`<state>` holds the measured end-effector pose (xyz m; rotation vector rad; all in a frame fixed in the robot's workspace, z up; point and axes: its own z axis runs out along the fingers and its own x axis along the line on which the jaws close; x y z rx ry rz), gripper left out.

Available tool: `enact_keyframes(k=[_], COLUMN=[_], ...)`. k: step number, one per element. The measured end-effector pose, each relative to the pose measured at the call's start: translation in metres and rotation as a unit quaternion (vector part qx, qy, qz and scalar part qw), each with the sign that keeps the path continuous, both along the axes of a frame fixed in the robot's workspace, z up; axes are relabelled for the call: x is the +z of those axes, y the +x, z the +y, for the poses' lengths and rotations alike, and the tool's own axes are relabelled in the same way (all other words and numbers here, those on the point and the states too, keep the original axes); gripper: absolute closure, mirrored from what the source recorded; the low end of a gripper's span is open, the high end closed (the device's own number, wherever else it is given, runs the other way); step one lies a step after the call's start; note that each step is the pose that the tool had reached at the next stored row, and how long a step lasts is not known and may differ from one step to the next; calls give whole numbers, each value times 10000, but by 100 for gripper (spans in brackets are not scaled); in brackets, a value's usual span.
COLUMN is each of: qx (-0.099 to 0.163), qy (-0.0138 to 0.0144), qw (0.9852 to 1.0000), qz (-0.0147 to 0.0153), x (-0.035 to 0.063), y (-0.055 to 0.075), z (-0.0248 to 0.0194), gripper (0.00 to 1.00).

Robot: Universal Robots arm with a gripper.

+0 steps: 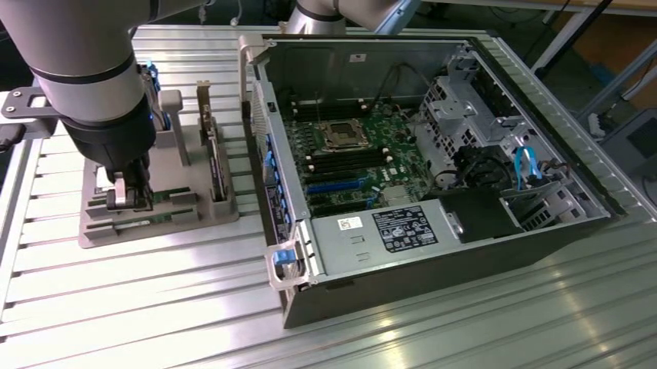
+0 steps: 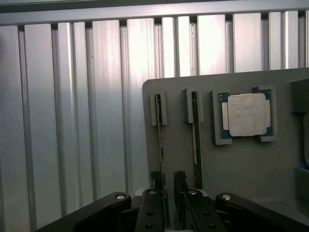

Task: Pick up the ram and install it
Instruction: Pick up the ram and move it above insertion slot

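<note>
open computer case (image 1: 462, 273), processor chip (image 2: 246, 114)

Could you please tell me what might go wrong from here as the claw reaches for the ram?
1. The open claw seems to straddle the ram off-centre, with the stick nearer one finger. Closing may tilt it in the gray holder or give a skewed grip.
2. The neighbouring stick stands close alongside, so the outer finger might knock it.
</note>
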<state>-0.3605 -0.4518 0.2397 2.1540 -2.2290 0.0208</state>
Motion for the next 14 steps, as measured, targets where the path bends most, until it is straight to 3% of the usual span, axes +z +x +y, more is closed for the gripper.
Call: enact_keyframes(k=[14], qx=[0], qy=[0], qw=[10000], qz=[0], x=[0], y=[0], z=[-23], gripper=[76])
